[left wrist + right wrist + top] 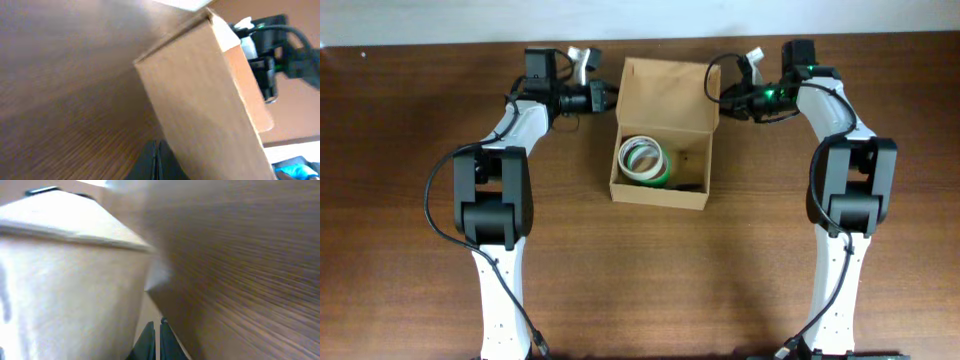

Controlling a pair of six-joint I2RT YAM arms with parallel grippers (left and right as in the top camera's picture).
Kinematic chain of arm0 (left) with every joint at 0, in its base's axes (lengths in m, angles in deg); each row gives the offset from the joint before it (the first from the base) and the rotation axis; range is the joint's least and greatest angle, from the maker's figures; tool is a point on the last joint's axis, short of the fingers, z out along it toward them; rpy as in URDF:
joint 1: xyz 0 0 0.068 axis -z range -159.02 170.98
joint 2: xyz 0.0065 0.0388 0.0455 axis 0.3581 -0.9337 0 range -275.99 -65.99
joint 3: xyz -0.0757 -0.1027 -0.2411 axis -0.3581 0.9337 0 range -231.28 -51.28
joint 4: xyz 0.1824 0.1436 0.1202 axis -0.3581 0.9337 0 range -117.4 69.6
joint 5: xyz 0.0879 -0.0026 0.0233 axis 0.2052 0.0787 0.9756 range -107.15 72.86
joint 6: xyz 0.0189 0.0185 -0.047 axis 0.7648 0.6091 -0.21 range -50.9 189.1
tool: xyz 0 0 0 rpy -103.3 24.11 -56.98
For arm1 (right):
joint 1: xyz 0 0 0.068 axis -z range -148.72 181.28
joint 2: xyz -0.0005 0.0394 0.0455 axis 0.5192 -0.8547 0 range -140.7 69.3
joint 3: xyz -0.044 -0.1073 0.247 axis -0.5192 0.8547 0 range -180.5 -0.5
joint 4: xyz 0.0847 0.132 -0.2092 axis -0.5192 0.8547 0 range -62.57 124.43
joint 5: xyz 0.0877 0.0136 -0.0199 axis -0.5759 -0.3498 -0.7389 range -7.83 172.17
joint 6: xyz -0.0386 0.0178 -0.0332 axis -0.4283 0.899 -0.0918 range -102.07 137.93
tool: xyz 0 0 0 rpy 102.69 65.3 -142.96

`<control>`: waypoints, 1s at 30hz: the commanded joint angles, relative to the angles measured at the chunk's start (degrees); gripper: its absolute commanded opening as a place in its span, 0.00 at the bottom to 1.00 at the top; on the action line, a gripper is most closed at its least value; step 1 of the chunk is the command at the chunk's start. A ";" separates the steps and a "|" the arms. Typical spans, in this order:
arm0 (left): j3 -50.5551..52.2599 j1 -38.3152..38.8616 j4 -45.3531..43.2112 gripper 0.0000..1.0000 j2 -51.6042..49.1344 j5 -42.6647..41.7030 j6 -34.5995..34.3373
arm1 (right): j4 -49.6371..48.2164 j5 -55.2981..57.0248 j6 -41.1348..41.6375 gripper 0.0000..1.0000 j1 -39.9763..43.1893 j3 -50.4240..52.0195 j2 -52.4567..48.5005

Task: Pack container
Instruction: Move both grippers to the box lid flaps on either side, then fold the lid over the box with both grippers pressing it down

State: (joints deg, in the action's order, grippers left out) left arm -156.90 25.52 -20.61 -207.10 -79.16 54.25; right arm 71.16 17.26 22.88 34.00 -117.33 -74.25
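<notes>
Right fingers [146, 341], mostly cropped, beside container [70, 280].

White-linked arms [500, 280] with black joints, cables, green light [772, 96].

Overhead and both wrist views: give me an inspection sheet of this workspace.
Surface: brown wooden table.
Job's things: cardboard box, its lid open and standing at the far side; white tape roll and green tape roll overlap inside, at the left end.
Clutter: nothing seen.
Grippers: left gripper and right gripper flank the lid, fingers together, holding nothing.
Cables: black cables loop beside the arms.
Surroundings: pale strip past the table's far edge.
</notes>
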 commanded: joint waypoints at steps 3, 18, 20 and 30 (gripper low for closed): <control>-0.66 -0.81 -3.15 0.02 -0.50 -4.76 -6.25 | -0.13 -8.90 -0.17 0.04 -0.46 -0.63 0.39; -2.75 -1.16 6.19 0.02 10.80 0.55 -2.21 | 10.34 4.15 -6.12 0.04 -4.07 -0.63 15.37; -2.75 -1.16 13.25 0.02 12.70 2.86 2.14 | 12.68 5.60 -6.49 0.04 -5.29 -0.63 17.44; -2.75 -0.96 45.03 0.02 23.32 20.65 9.79 | 25.59 27.47 -9.18 0.04 -12.50 -0.63 26.25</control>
State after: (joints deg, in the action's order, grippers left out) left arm -159.35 24.45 20.17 -188.50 -67.19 61.40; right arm 95.27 33.44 14.95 24.01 -117.62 -52.85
